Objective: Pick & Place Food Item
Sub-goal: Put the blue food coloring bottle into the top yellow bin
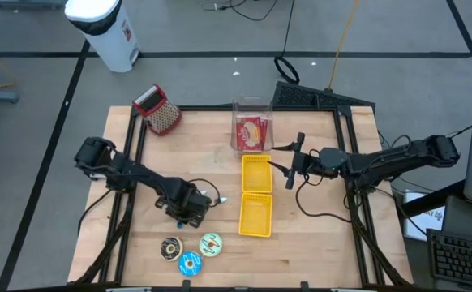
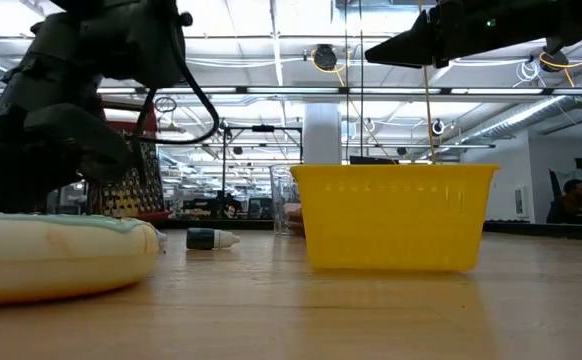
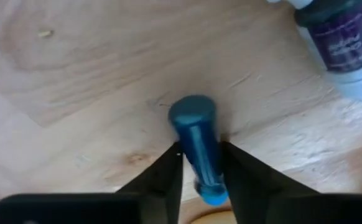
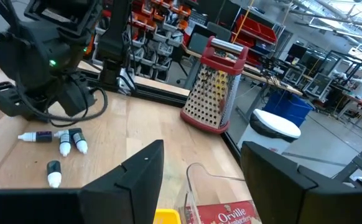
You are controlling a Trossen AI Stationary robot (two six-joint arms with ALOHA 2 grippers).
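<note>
Your left gripper (image 3: 201, 163) has its jaws closing around the blue tube (image 3: 196, 146). Seat it squarely before lifting off the surface (image 3: 94, 81). Right gripper (image 1: 289, 165) waits, jaws released, over the yellow bin (image 1: 256, 174).

1. Blue cylindrical tube (image 3: 198, 149): its near end is visible between the fingers, in the left wrist view.
2. Purple-labelled bottle (image 3: 339, 43): cropped at the corner.
3. Cream round disc (image 2: 56, 255): blurred and cropped, in the low view.

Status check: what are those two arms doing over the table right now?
Left gripper closed on a small blue tube, on the wood. Right gripper open, waiting above the yellow bins. Other small tubes nearby, not blocking.
</note>
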